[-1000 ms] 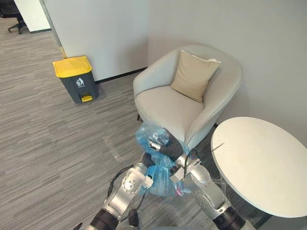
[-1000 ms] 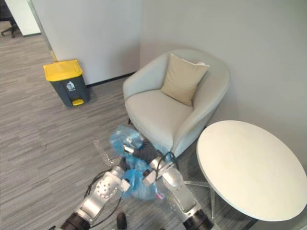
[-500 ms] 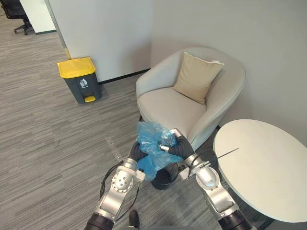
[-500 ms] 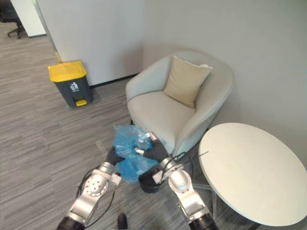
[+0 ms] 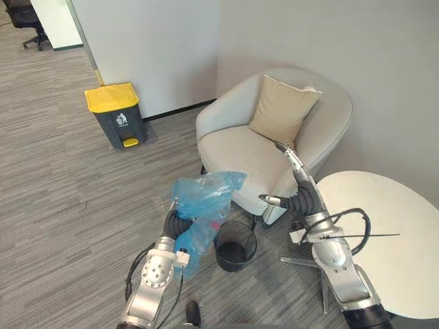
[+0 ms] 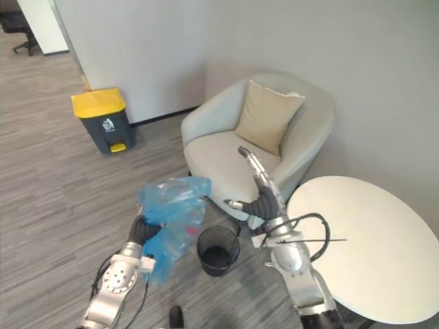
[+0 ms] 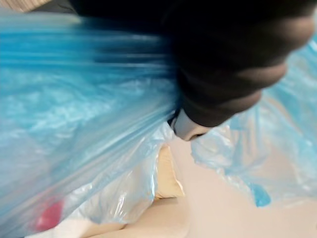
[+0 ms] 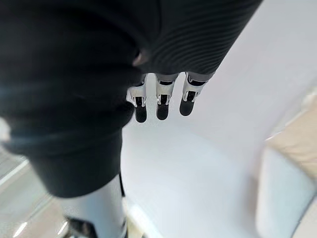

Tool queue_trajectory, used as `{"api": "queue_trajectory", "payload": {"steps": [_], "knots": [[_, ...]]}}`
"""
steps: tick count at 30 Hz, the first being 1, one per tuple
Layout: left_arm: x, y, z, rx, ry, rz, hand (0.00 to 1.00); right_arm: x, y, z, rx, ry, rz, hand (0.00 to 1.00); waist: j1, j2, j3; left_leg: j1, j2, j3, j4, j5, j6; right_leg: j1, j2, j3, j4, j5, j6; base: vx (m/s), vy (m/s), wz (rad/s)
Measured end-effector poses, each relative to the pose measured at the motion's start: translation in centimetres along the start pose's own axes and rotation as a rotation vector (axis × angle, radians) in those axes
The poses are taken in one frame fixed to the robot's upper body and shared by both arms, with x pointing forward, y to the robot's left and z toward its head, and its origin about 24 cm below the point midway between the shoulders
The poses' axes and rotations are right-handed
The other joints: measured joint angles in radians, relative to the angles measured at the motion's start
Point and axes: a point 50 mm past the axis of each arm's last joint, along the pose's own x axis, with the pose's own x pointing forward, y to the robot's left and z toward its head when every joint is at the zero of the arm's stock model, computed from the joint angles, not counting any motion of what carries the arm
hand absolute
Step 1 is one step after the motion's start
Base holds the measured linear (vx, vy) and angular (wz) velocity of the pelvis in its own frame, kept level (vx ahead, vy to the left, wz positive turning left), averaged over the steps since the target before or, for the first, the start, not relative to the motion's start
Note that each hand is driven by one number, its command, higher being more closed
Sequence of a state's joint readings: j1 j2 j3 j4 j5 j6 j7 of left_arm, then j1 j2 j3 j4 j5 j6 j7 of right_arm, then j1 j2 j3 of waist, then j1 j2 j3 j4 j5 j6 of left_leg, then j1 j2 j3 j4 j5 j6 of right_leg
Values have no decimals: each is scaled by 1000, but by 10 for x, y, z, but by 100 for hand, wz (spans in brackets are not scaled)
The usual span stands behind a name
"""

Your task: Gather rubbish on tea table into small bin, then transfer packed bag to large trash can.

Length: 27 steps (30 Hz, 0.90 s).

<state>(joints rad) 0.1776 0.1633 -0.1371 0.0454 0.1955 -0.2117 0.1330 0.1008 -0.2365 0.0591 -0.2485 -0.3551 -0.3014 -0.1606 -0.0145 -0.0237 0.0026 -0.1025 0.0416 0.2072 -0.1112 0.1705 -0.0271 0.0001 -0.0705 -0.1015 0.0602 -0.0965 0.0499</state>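
**Left eye view:** the blue bag (image 5: 204,194), lifted clear of the small bin (image 5: 235,245) at lower centre, rides on the left hand (image 5: 177,223), which is closed on it. The tea table (image 5: 384,226), lower right, lies bare.

**Right eye view:** the yellow-lidded large trash can (image 6: 103,120), upper left, stands well apart. It bears a white pictogram and no legible words. The transfer evidently remains.

**Left wrist view:** blue film with something red inside.

**Right wrist view:** the right hand (image 8: 161,99) is straight-fingered and empty.

This looks like an office lounge corner: grey striped carpet (image 5: 68,192), cream armchair (image 5: 240,151) with cushion (image 5: 282,110), round white table (image 5: 405,205), yellow-lidded pedal bin (image 5: 113,113), black office chair (image 5: 20,14) behind
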Motion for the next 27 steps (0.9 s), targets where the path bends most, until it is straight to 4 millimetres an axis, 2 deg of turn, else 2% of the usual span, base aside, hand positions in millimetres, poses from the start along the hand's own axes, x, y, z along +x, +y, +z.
{"api": "queue_trajectory", "payload": {"steps": [2, 5, 10, 14, 16, 21, 24, 27], "knots": [[-5, 3, -8, -14, 41, 29, 100, -10, -2, -11, 23, 83, -59, 0, -1, 4, 2, 0, 0, 0, 0, -1, 0, 0, 0, -2, 0, -1, -1, 21, -7, 0], [-13, 4, -26, -38, 128, 56, 100, -32, 2, -42, 79, 280, -106, 0, -3, 9, 3, 0, 0, -1, 0, -1, -1, 0, -1, -3, 1, -2, -1, 0, 0, 0], [-33, 6, -68, -148, 349, 100, 100, -91, 17, -105, 217, 721, -165, 0, -2, 23, 10, 0, 0, -7, 0, -10, 0, 5, -3, -8, 0, -12, 11, 14, -5, 4], [-56, 9, -98, -203, 519, 130, 100, -139, 25, -134, 289, 996, -199, 0, -1, 27, 13, 4, -3, -11, 0, -16, 0, 14, -6, -16, -2, -20, 12, 68, -19, 4], [-70, 6, -113, -210, 617, 124, 100, -162, 32, -143, 335, 1118, -217, 0, -1, 24, 17, 26, -8, -16, 0, -22, -6, 42, -9, -21, -11, -24, 13, 98, -24, 8], [-97, 2, -140, -239, 793, 126, 100, -196, 48, -155, 403, 1317, -217, 0, 0, 26, 26, 53, -13, -17, 0, -39, -13, 70, -15, -23, -11, -42, 16, 81, -24, 2], [-112, -3, -152, -252, 892, 123, 100, -212, 57, -157, 431, 1414, -198, 0, 1, 25, 28, 55, -16, -19, 0, -42, -12, 73, -16, -23, -10, -42, 12, 89, -24, 1], [-123, -6, -159, -252, 947, 117, 100, -215, 61, -158, 436, 1442, -185, 0, 4, 16, 53, 89, -22, -18, 0, -48, -11, 110, -19, -25, -12, -48, 17, 107, -29, 0]]}}
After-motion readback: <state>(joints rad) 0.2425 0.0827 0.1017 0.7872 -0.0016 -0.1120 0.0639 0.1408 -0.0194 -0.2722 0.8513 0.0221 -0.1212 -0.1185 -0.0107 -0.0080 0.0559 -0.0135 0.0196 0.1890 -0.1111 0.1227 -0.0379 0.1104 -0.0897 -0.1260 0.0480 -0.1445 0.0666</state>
